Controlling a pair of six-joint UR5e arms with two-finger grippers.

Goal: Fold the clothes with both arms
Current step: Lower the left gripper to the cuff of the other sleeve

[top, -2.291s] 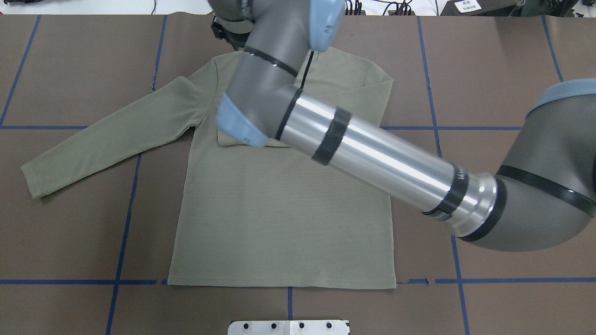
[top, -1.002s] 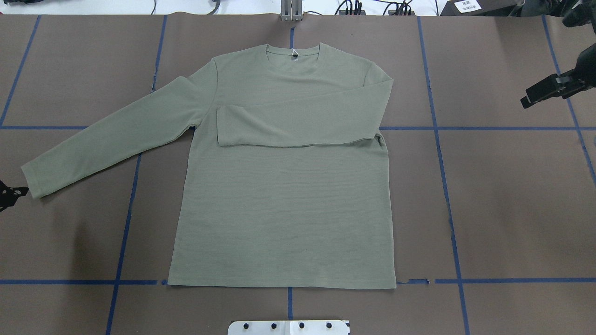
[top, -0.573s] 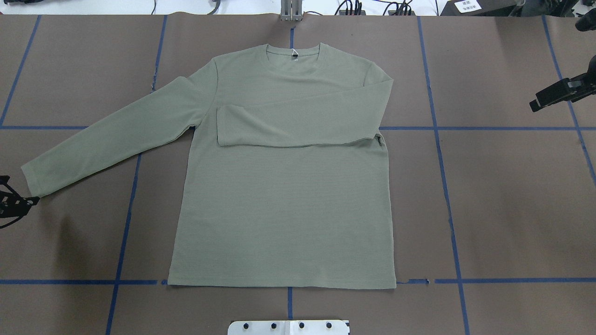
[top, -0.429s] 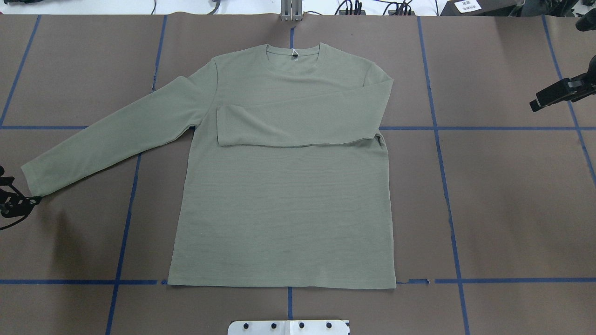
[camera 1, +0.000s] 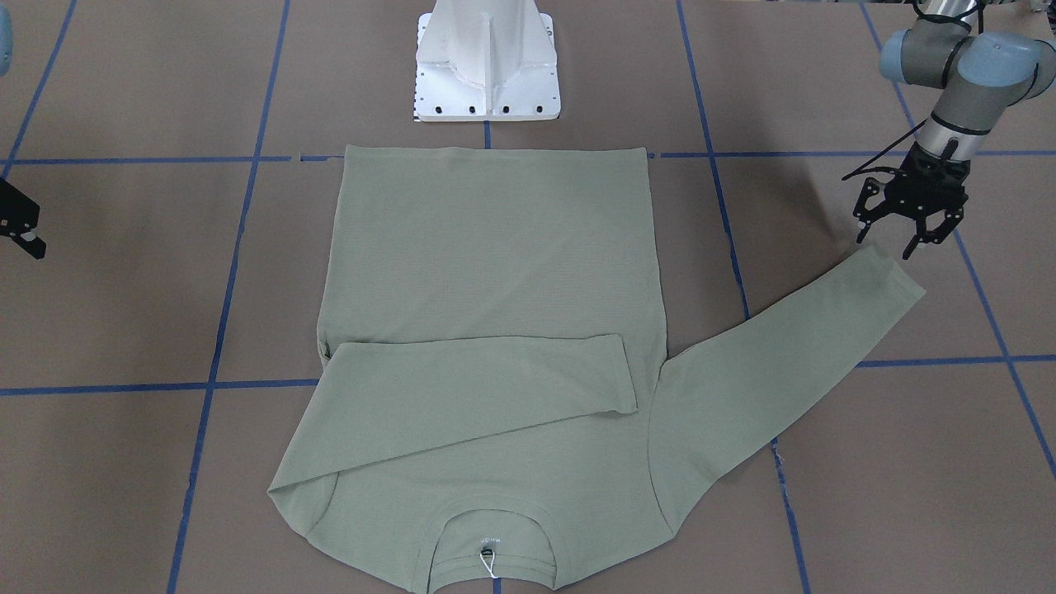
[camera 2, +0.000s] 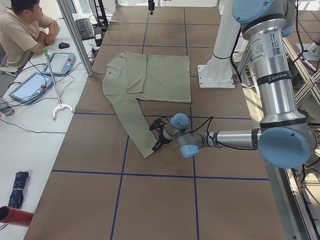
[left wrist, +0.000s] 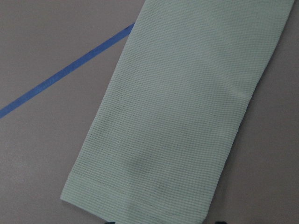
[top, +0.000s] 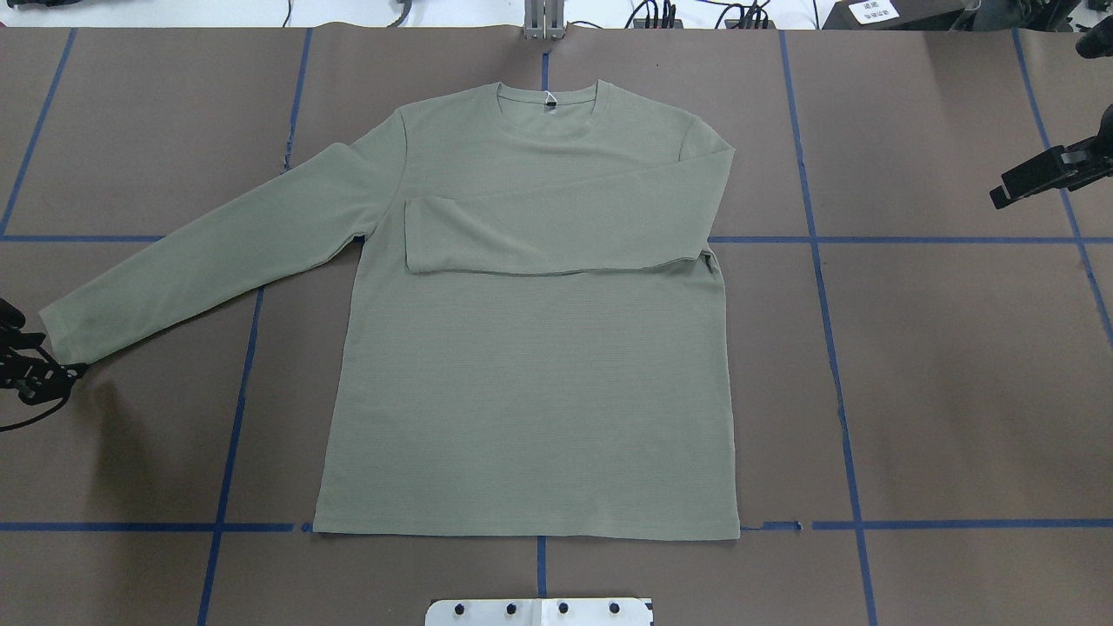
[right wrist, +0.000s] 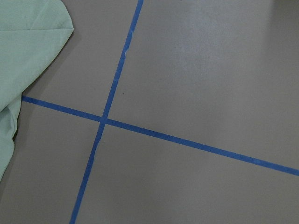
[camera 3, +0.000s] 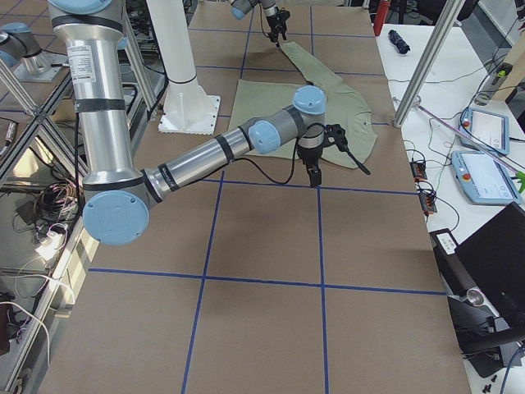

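- You have the shirt [top: 522, 391] lying flat in the middle of the tabletop [top: 913, 391], with its hem towards the robot's edge and its collar [top: 549, 108] at the far edge.
- It is a sage-green knit with a fine waffle texture. The body is smooth and square, and a white tag string [camera 1: 488, 563] sits at the neck.
- One sleeve [top: 556, 235] is already folded across the chest, its cuff ending short of the opposite shoulder.
- The other sleeve [top: 217, 252] stretches straight out at a slant towards the tabletop's left edge, so by my reading it is the next part to fold.
- That is likely why your left gripper [camera 1: 884, 245] sits at that sleeve's cuff [camera 1: 887, 276]. Its fingers are spread and pointing down, holding nothing, placed to pinch the cuff hem.
- Your right gripper [camera 3: 336, 164] hangs near the tabletop's right edge, well apart from the cloth. Its fingers look spread and empty, probably parked to keep the folding path free.
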